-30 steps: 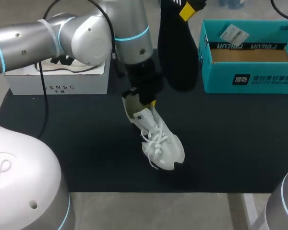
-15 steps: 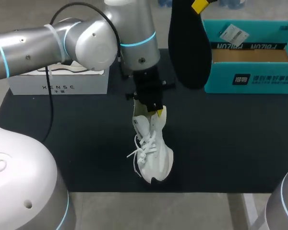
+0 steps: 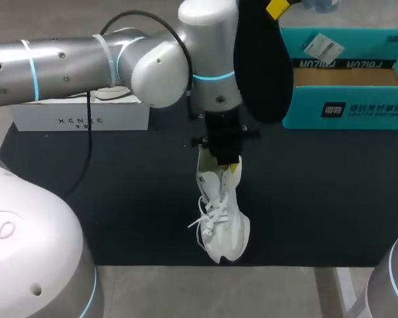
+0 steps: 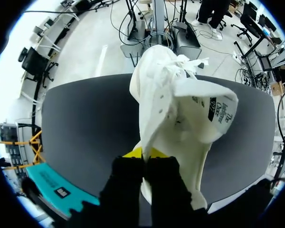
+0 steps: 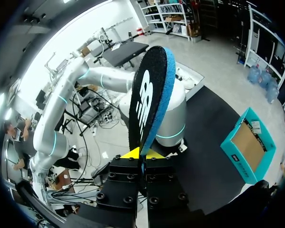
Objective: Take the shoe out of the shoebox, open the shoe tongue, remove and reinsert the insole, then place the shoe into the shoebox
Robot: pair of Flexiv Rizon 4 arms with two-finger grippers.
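white box (image 3: 79, 118): set at the mat's (image 3: 119, 199) far left;
left gripper (image 4: 143, 153): pressed together on the heel rim of the shoe (image 3: 223, 215), which is held over the mat's middle, toe towards the near edge;
insole (image 3: 264, 59): black, held upright, pinched at one end by the right gripper (image 5: 142, 153);
shoebox (image 3: 345, 109): teal, open, set at far right.
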